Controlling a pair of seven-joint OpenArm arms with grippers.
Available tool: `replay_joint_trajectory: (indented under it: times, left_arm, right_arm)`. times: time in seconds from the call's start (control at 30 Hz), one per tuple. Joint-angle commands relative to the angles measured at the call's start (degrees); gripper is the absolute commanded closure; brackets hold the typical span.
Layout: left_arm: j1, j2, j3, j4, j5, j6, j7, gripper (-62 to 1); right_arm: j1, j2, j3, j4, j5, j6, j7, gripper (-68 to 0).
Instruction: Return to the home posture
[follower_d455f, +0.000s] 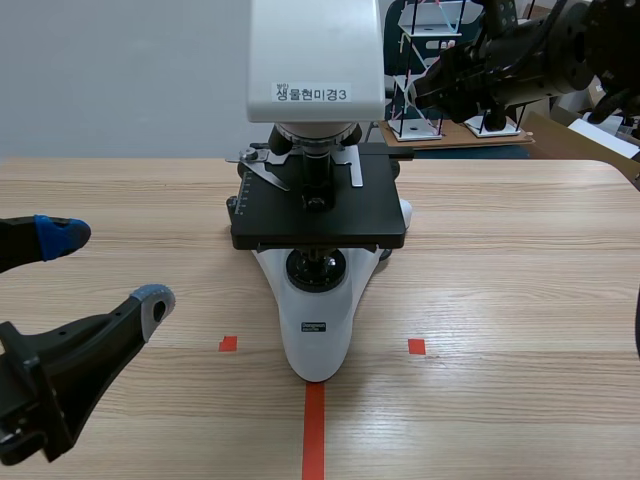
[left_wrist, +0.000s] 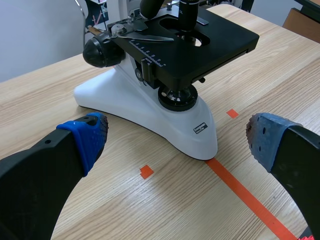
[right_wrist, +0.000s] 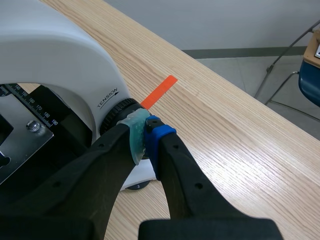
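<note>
Scene view, left hand: The left hand (follower_d455f: 108, 268) sits low over the desk (follower_d455f: 520, 300). Its two fingers are spread wide, one pad blue and the other grey, with nothing between them.
Scene view, microscope: A white microscope (follower_d455f: 320, 320) with a black stage (follower_d455f: 320, 215) stands on the desk beside that hand, well apart from it. Its foot rests at the end of an orange tape line (follower_d455f: 313, 430).
Scene view, right arm: The right arm (follower_d455f: 520, 55) is raised high, beside the microscope's head.
Left wrist view, left hand: The left hand (left_wrist: 176, 139) is spread, its blue dotted pads far apart and gripping nothing.
Left wrist view, microscope: The microscope's white foot (left_wrist: 150, 112) lies just ahead of the hand, its tip pointing in between the fingers. The stage and a black focus knob (left_wrist: 102, 50) are farther ahead. The tape line runs from the foot's tip back under the hand, with small orange squares (left_wrist: 146, 171) either side.
Right wrist view, right hand: The right hand (right_wrist: 145, 139) has its fingers pressed together, grey-green pad against blue pad, pinching nothing.
Right wrist view, microscope: The fingertips are well above a black knob ring (right_wrist: 119, 111) on the microscope's white body (right_wrist: 55, 65), by the word "TENSION".
Right wrist view, desk: An orange tape strip (right_wrist: 159, 90) lies on the desk ahead of the fingertips, well below them.
</note>
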Motion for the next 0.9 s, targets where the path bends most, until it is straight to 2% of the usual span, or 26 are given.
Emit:
replay_joint_trajectory:
  times: [0.0,0.73,0.8,0.87]
  left_arm:
    - [0.44,0.44,-0.26,0.28,-0.37,-0.02,-0.13,-58.1]
    - [0.44,0.44,-0.26,0.28,-0.37,-0.02,0.92,-58.1]
    - [0.44,0.44,-0.26,0.28,-0.37,-0.02,0.92,-58.1]
    - [0.44,0.44,-0.26,0.28,-0.37,-0.02,0.92,-58.1]
  right_arm:
    - [1.29,0.68,0.55,1.7,0.57,0.02,0.87,0.0]
    - [1.27,0.83,0.55,1.7,0.24,0.02,1.81,-0.3]
    - [0.81,1.2,0.7,1.81,0.17,0.02,2.75,-4.1]
    - [-0.09,1.99,0.72,2.21,0.22,0.02,3.8,-11.8]
